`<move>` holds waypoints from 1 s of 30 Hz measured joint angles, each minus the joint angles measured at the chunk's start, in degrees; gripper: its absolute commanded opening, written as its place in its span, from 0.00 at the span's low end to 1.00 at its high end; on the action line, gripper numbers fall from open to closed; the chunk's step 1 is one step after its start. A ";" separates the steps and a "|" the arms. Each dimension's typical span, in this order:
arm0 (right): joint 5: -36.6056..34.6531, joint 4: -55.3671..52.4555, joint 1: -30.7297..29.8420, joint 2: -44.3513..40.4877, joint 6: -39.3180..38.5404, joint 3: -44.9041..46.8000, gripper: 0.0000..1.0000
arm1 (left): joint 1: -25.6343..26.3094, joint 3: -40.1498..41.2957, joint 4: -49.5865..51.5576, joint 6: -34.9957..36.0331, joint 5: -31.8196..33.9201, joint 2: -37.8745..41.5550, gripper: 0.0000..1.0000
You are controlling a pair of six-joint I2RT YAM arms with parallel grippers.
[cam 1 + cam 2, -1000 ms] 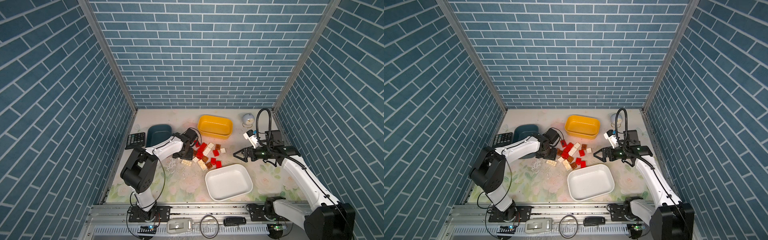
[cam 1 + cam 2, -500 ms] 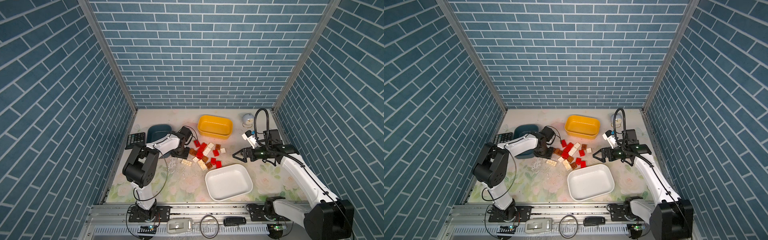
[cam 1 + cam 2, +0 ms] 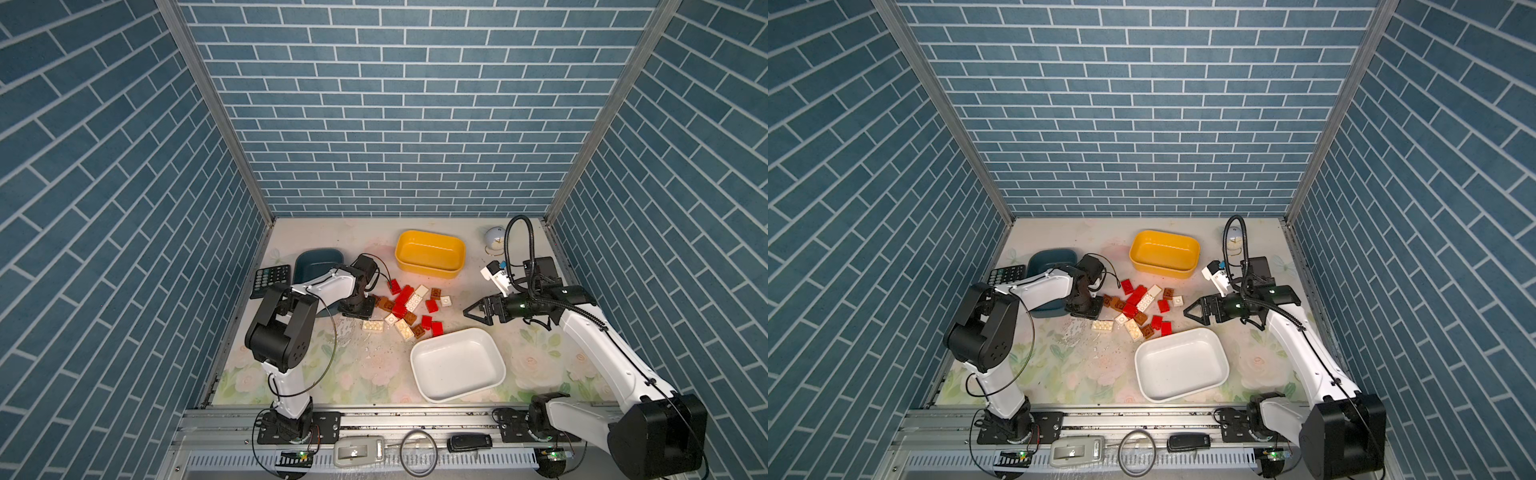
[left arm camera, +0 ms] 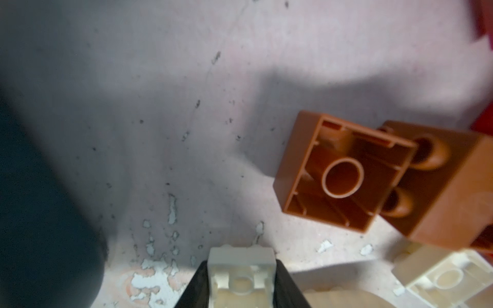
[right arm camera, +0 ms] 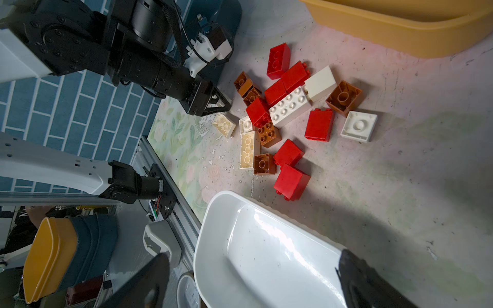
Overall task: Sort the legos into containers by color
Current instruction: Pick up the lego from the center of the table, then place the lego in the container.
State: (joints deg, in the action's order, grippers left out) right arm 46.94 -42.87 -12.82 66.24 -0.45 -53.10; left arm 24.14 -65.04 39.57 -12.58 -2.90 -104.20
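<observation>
1. None of the legos [image 3: 409, 309] sits in a container, as far as the views show. The red, brown and white/cream bricks lie in one loose cluster on the desk [image 3: 374, 374], in the middle between the three tubs.
2. One cream brick [image 4: 241, 282] is the piece in hand. It is at the edge of the cluster nearest the teal tub [image 3: 318, 259], and the left gripper [image 3: 356, 311] is closed on two of its sides. I cannot tell whether it has left the desk.
3. Just beside it, a brown brick [image 4: 344, 173] lies tipped with its hollow underside showing, and it touches a second brown one.
4. The yellow tub [image 3: 428, 275], beyond the cluster, and the white tub [image 3: 457, 365], on the near side, are both empty. The visible part of the teal tub is bare too, but the left arm hides the rest.
5. The right gripper [image 3: 478, 313] hovers with its jaws spread wide and holds nothing. It is beside the cluster on the side away from the left arm, between the yellow and white tubs.
6. The sorting looks to be at its very start: one brick is grasped and none is delivered. Every colour is left to move, and no tub is tied to a colour yet.
</observation>
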 measured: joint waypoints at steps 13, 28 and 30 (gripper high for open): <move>0.63 -0.37 -0.76 1.42 0.00 -2.29 0.99 | -0.02 -5.90 6.58 0.79 -1.05 2.91 0.29; 2.34 4.59 -5.49 4.96 1.60 -3.65 0.99 | -18.95 -18.88 14.88 6.71 3.78 4.37 0.30; 2.34 5.62 -6.38 5.75 2.12 -3.65 0.99 | -20.59 -19.65 14.01 7.08 4.92 1.40 0.31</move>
State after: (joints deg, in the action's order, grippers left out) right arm 49.28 -37.26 -19.20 71.99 1.67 -56.75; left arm 3.55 -84.68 53.58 -5.50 2.02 -102.80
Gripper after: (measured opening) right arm 0.988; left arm 0.350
